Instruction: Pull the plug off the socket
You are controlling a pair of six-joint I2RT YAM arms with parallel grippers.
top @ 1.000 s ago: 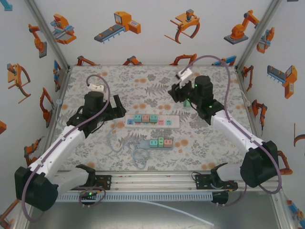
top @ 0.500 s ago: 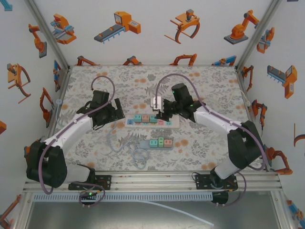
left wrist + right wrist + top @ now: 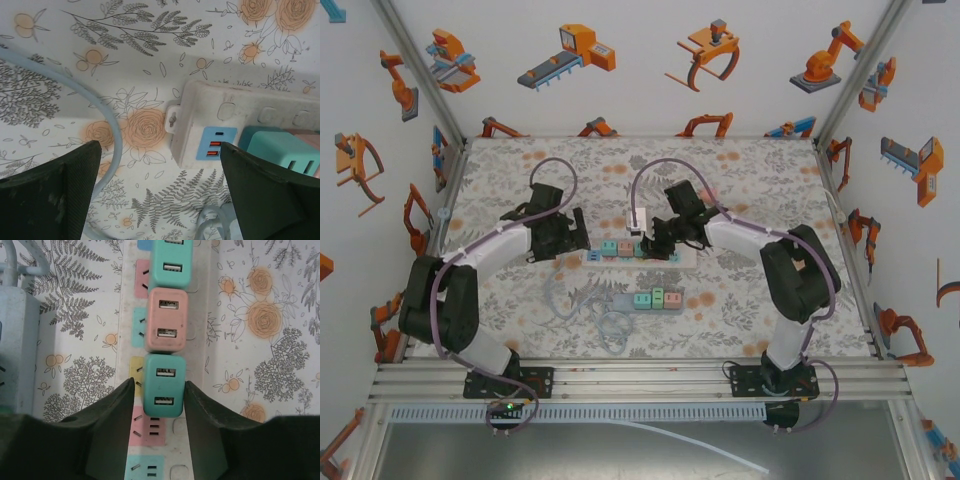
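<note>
- Since half a second ago both arms have reached further in over the floral worktop. The right one has dropped onto the plug row and the left one has slid up to the strip's left end.
- White power strip lies flat mid-worktop, long axis left to right in the top view. In the right wrist view it runs straight up the frame.
- Left claw is spread wide and empty, above and just off the strip's USB end. It is the nearer arm to that end, so probably there to pin the strip down.
- Right claw is open and straddles the teal plug. One finger sits at the plug's side, while the other finger shows a sliver of gap. Judged not yet clamped.
- Teal plug is seated in the strip at the near end of a row of three, touching the pink plug, with another teal plug beyond.
- Key relation: plug is a little off centre between the fingers, which close across the strip's width. The pull should go straight up off the strip face.
- Risk: the strip lifts with the plug, or the pink neighbour drags along.
</note>
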